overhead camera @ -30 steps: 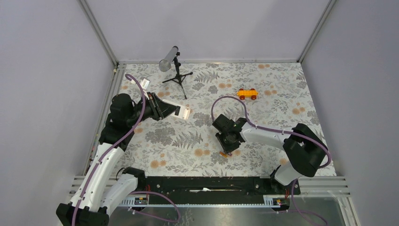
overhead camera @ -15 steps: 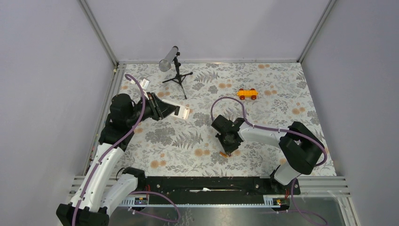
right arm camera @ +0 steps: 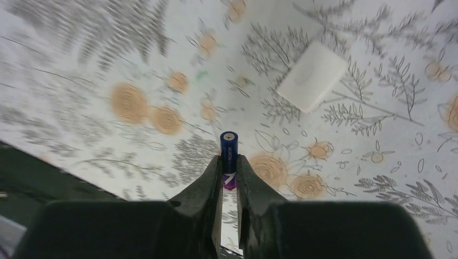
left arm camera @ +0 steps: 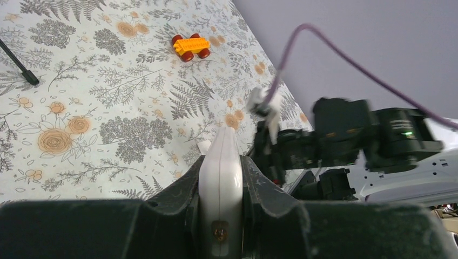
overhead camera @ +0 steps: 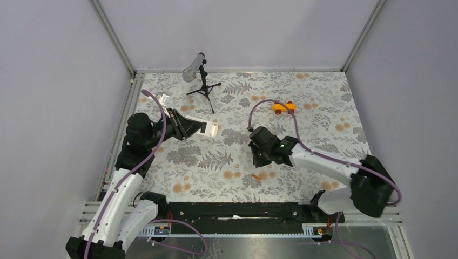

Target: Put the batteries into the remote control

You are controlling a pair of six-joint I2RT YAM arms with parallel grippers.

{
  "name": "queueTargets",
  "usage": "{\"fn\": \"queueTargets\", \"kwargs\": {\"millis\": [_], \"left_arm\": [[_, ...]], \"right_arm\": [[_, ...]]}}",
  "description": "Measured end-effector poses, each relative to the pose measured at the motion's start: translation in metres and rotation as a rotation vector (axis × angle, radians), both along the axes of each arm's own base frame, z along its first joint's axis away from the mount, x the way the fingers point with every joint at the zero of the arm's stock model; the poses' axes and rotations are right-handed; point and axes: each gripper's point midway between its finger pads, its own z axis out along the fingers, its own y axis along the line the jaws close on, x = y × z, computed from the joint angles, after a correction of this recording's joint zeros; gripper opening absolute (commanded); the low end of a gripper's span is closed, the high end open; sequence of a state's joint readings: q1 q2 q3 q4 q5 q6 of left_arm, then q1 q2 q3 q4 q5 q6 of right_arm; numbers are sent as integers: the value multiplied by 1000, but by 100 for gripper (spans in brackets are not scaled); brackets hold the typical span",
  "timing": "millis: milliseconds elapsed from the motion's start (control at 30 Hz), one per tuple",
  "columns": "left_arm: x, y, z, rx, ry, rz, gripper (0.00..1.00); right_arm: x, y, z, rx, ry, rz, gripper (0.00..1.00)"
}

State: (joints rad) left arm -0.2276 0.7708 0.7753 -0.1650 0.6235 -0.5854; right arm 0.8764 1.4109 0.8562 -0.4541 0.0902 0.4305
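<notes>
My left gripper (overhead camera: 190,127) is shut on the remote control (overhead camera: 209,129), holding it above the table's left side. In the left wrist view the remote control (left arm camera: 220,186) stands edge-on, white, clamped between both fingers of the left gripper (left arm camera: 221,161). My right gripper (right arm camera: 228,163) is shut on the blue-purple battery (right arm camera: 228,154), which pokes out past the fingertips above the cloth. From above, the right gripper (overhead camera: 260,157) hangs near the table's middle. The orange battery (overhead camera: 256,177) lies on the cloth just in front of it.
An orange toy car (overhead camera: 283,107) sits at the back right. A small black tripod (overhead camera: 204,89) with a grey cylinder stands at the back left. A white rounded flat piece (right arm camera: 312,75) lies on the floral cloth ahead of the right gripper.
The right gripper has closed on the blue-purple battery and risen off the cloth, away from the orange battery; its elbow swung right. The left arm has barely shifted.
</notes>
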Motion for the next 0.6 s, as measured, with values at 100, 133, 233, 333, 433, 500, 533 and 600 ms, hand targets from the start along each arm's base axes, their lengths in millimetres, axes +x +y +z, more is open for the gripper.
{"fn": "queueTargets", "kwargs": {"millis": [100,133,233,333,433,500,533,600], "left_arm": [[-1,-1,-1,-22,-48,-3,0],[-1,-1,-1,-31,-67,-4,0],[-4,-2,7,-66,-148,-8,0],[-4,-3,19,-101,-205,-11,0],[-1,-5,24,-130,-195,-13,0],[2,-6,25,-150,-157,-13,0],[5,-8,25,-169,-121,-12,0],[9,-11,22,-211,-47,-8,0]], "right_arm": [[11,15,40,161,-110,-31,10],[13,19,55,217,-146,-39,11],[21,30,100,379,-243,-64,11],[25,41,132,505,-302,-79,11],[27,53,152,598,-314,-82,11],[29,60,168,659,-322,-88,11],[31,65,178,698,-329,-93,11],[34,73,201,773,-348,-98,11]]}}
